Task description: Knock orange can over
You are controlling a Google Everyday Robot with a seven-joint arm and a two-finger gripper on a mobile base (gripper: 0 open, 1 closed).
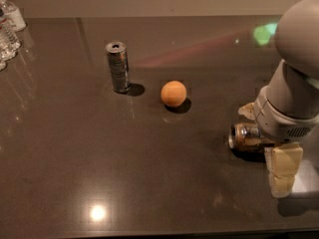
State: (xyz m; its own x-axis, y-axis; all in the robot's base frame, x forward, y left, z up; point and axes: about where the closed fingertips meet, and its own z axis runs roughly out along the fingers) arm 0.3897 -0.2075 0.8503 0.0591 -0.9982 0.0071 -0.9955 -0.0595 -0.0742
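The orange can [245,136] lies on its side on the dark table [149,173] at the right, its silver top facing left. My gripper [264,141] hangs over the can's right end. One cream finger [283,169] stands in front of the can and the other fingertip [246,110] shows just behind it. The fingers are apart and the can lies between them; the arm hides the can's right part.
A taller slim silver-grey can [118,66] stands upright at the back left. A round orange ball [173,93] rests near the middle. Clear water bottles [9,24] stand at the far left edge. The table's front edge runs along the bottom.
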